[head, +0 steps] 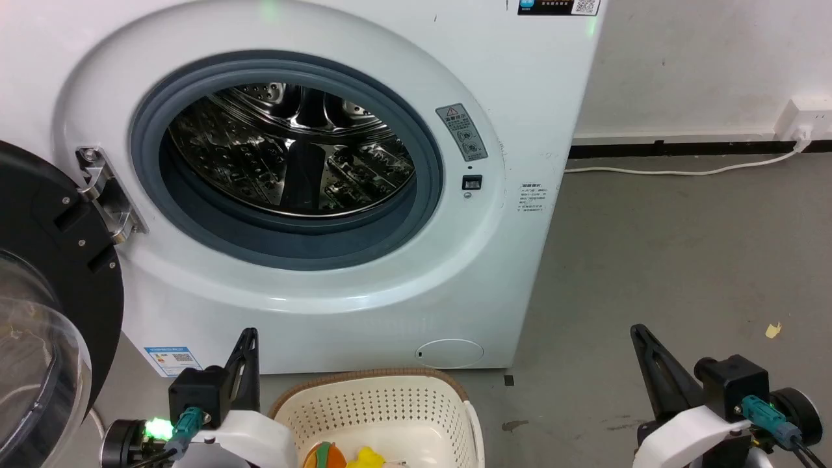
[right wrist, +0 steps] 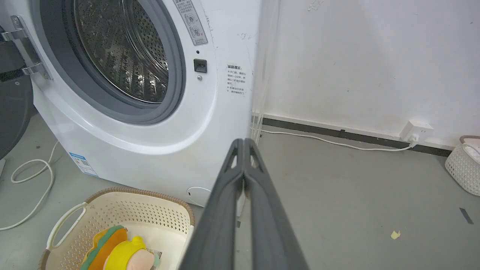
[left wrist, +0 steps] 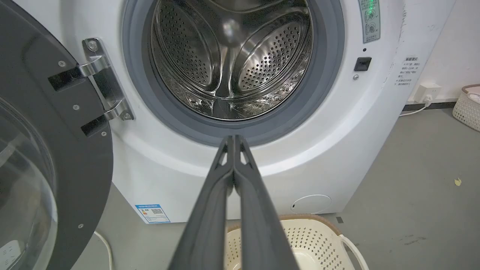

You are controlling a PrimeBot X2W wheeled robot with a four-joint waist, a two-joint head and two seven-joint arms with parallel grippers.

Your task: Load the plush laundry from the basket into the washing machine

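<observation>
- Head view. The washing machine [head: 520, 84] stands with its door [head: 65, 260] swung wide to the left and its steel drum [head: 292, 149] showing no load. The basket [head: 377, 406] sits on the floor [head: 650, 260] just in front of the machine, below the opening. The plush toy [head: 344, 457] lies at the basket's bottom, its orange and yellow parts cut by the lower edge. The left tool [head: 249, 337] rises just left of the basket and the right tool [head: 640, 335] well to its right; each appears as a single dark blade.
- Left wrist view. The left tool [left wrist: 234, 139] has its fingers pressed together on nothing, pointing at the lower lip of the opening, above the basket [left wrist: 315, 232].
- Right wrist view. The right tool [right wrist: 243, 141] is likewise closed and holds nothing. To its lower left the plush toy [right wrist: 120, 249] lies in the basket [right wrist: 150, 212]: an orange and green part on the left, a yellow part and a pale peach head beside it.
- Handling, as a judgement. The toy looks light, soft and squashy, not fragile, and likely to sag when lifted. A firm pinch deep into the bulky yellow body should hold better than a nip on loose fabric, which may slip. Either tool must open before it reaches down.
</observation>
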